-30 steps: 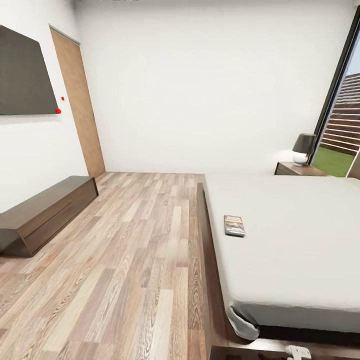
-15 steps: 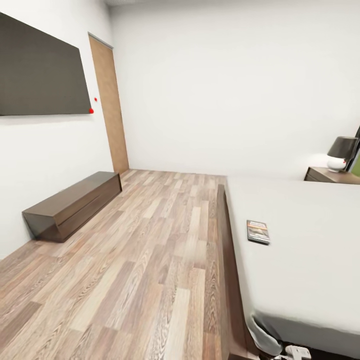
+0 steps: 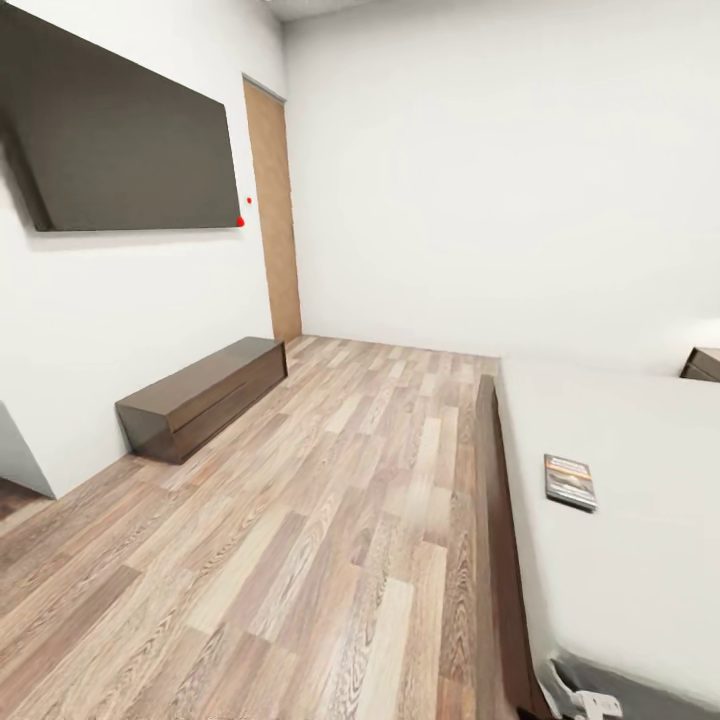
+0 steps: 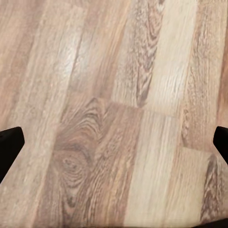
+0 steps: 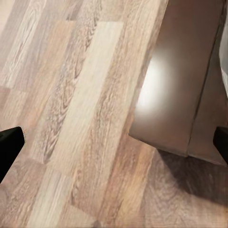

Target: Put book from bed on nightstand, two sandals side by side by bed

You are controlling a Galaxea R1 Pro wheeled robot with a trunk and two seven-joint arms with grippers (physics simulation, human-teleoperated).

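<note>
At four o'clock in the head view, the book [image 3: 570,481] lies flat on the bed [image 3: 640,540] near its edge. Both tools' fingertips [image 4: 10,145] sit wide apart over floorboards [image 3: 330,520], holding nothing. Best square up to the bed before reaching.

Head camera panned left; lamp gone from view.

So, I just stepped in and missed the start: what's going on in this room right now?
Nothing is being handled yet. The robot looks along the brown wood-plank floor beside the low bed with the light-grey mattress. The small dark paperback book lies flat on that mattress near its edge. Both the left gripper and the right gripper are open and empty, hanging above the floor.
</note>
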